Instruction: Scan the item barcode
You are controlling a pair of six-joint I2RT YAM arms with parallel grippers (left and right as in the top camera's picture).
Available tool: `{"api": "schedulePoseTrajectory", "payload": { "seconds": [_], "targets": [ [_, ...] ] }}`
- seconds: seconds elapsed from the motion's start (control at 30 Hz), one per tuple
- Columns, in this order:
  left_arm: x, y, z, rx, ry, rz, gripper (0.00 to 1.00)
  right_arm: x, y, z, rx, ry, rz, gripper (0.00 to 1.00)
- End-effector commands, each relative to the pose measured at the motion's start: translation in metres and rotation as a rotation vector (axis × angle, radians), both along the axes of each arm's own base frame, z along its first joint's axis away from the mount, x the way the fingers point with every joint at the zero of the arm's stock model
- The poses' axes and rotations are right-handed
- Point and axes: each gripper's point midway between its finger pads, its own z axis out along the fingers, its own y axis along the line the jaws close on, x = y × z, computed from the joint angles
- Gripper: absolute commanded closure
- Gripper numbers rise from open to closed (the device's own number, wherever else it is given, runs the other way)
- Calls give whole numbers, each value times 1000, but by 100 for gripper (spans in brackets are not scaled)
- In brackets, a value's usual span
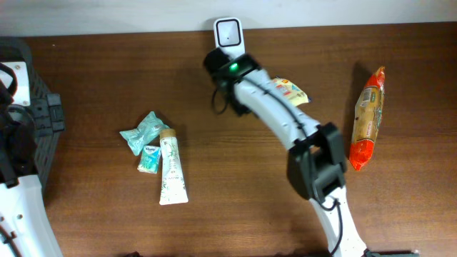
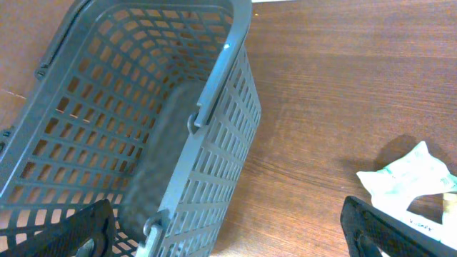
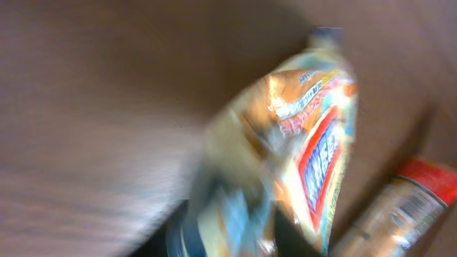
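Right wrist view smeared throughout: snack packet [image 3: 300, 143] print unreadable, right gripper [image 3: 235, 239] only dark blurs at the bottom edge, grip not determinable. Overhead: packet mostly hidden under right arm [image 1: 285, 121], one corner showing; basket [image 1: 32, 114] cut by left edge. Left wrist view: left gripper [image 2: 232, 235] fingertips [image 2: 389, 228] cut off at bottom corners; white pouch [image 2: 407, 178] clipped at right edge
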Motion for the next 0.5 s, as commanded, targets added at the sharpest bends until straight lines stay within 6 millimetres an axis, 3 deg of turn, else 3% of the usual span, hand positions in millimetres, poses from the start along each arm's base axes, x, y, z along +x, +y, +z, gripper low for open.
{"api": "schedulePoseTrajectory", "payload": {
  "seconds": [0.0,0.07,0.1,0.17,0.23,0.33,0.4,0.47],
  "targets": [
    [0,0,2,5,-3,-10,1,-44,58,-20,136,185,161,31],
    [0,0,2,5,-3,-10,1,-61,64,-20,228,282,147,26],
    [0,0,2,5,-3,-10,1,-57,58,-12,260,273,88,26],
    [0,0,2,5,-3,-10,1,-22,25,21,357,147,-158,19],
    [0,0,2,4,-2,-10,1,17,-23,33,435,35,-389,12],
    [0,0,2,4,-2,-10,1,54,-75,10,483,-31,-571,13],
    [0,0,2,4,-2,-10,1,67,-92,-7,476,-46,-601,13],
    [0,0,2,5,-3,-10,1,79,-95,-17,485,-70,-600,15]
  ]
}}
